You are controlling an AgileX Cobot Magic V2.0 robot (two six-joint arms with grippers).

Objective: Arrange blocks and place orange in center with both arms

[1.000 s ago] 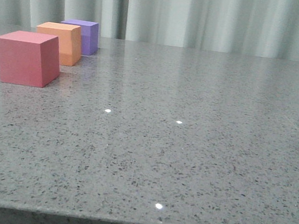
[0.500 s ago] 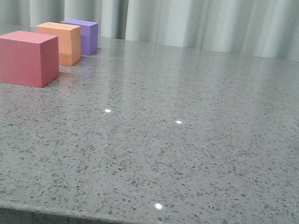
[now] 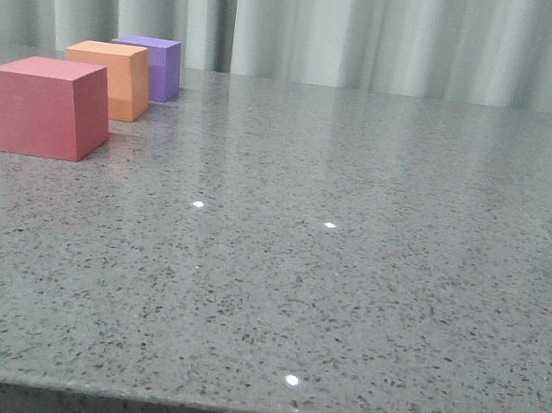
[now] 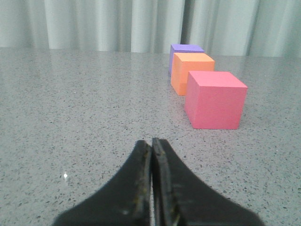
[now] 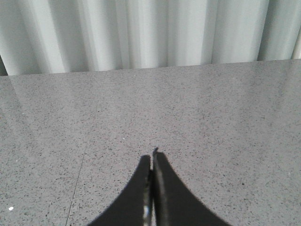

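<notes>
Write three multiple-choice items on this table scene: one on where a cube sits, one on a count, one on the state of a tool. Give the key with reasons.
1. Which cube sits between the other two in the row?
A. the red-pink cube
B. the orange cube
C. the purple cube

2. How many cubes are on the table?
A. two
B. three
C. four

3. How does the left tool stand?
A. shut, holding nothing
B. wide open
C. shut on a cube

Key:
1 B: in the front view the orange cube lies behind the red-pink cube and in front of the purple cube.
2 B: only those three stand on the table.
3 A: in the left wrist view the left tool has its fingers pressed together, apart from every cube; the right tool looks the same.
</notes>
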